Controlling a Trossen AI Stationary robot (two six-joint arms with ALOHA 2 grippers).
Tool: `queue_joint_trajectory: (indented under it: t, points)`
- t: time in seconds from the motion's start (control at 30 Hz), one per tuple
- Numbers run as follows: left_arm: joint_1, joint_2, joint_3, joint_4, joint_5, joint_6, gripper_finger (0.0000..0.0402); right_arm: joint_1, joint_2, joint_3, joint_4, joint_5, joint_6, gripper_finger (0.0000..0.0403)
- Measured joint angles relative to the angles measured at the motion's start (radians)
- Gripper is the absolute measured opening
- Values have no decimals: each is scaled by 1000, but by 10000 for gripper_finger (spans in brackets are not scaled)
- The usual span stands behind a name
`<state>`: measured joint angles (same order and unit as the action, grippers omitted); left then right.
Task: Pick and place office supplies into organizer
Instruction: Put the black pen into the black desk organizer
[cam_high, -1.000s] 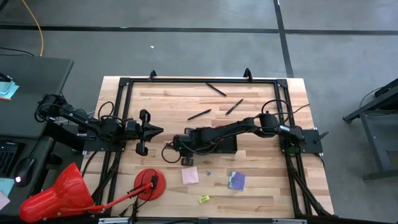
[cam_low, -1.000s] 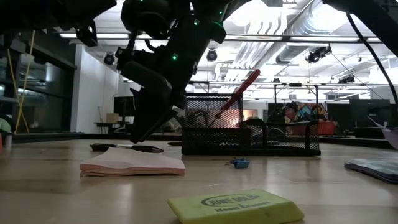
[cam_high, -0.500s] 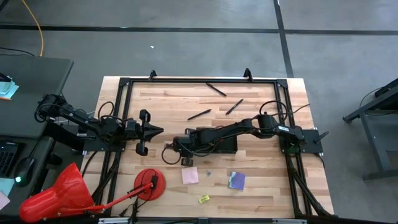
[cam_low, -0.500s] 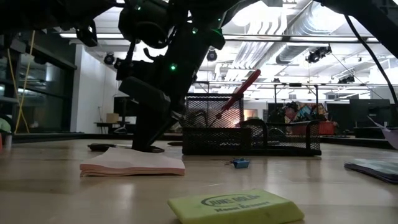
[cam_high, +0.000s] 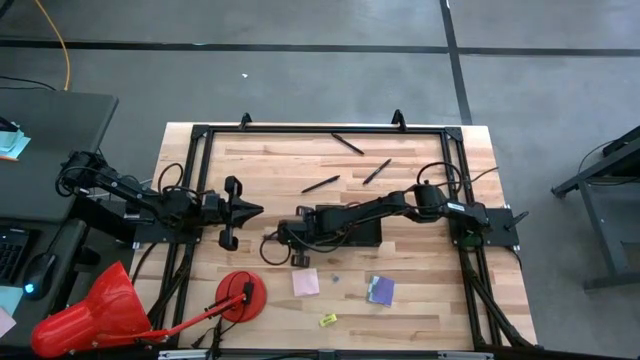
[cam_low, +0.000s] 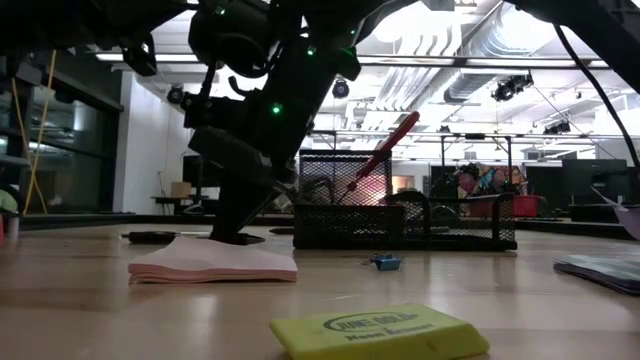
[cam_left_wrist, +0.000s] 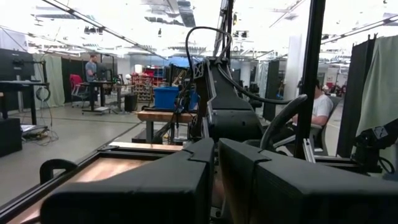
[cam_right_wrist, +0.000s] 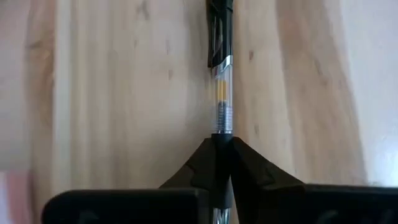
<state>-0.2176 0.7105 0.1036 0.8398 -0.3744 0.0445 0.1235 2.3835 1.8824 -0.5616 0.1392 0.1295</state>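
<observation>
A pen (cam_right_wrist: 221, 93) with a clear barrel and a black clip end lies on the wood table, left of the black mesh organizer (cam_high: 370, 235) (cam_low: 420, 225). My right gripper (cam_right_wrist: 221, 143) (cam_high: 278, 240) (cam_low: 235, 232) is down at the table and shut on the pen. Red-handled scissors (cam_low: 385, 150) stick up out of the organizer. A pink sticky pad (cam_high: 306, 282), a purple pad (cam_high: 380, 290) and a yellow eraser (cam_high: 327, 320) lie nearer the front edge. Three more dark pens (cam_high: 347, 143) (cam_high: 377, 171) (cam_high: 320, 184) lie toward the far edge. My left gripper (cam_high: 255, 210) (cam_left_wrist: 214, 180) waits shut at the left, above the table. My right gripper pinches the pen's black grip between its two fingertips, away from the black clip end. The fingers slant down from the table's right side, roughly in line with the pen. The pen lies flat on the table, its free end (cam_low: 150, 237) pointing toward the left edge.
A black metal frame (cam_high: 320, 130) borders the table. A red cone (cam_high: 95, 310) and a red disc with a stick (cam_high: 240, 297) sit at the front left. A tiny blue piece (cam_high: 335, 279) lies between the pads.
My right gripper has sunk the last bit down to the table and shut its fingers on the pen. The pen has slid slightly toward the table's left edge and still lies flat.
</observation>
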Motion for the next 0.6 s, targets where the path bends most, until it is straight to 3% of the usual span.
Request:
queue_joint_trajectory:
  t: [0.47, 0.6]
  points:
    - [0, 0, 0, -5, 0, 0, 17, 7, -12, 0, -8, 54, -33, 4]
    - [0, 0, 0, -5, 0, 1, 17, 28, -48, 0, -11, 119, -51, 3]
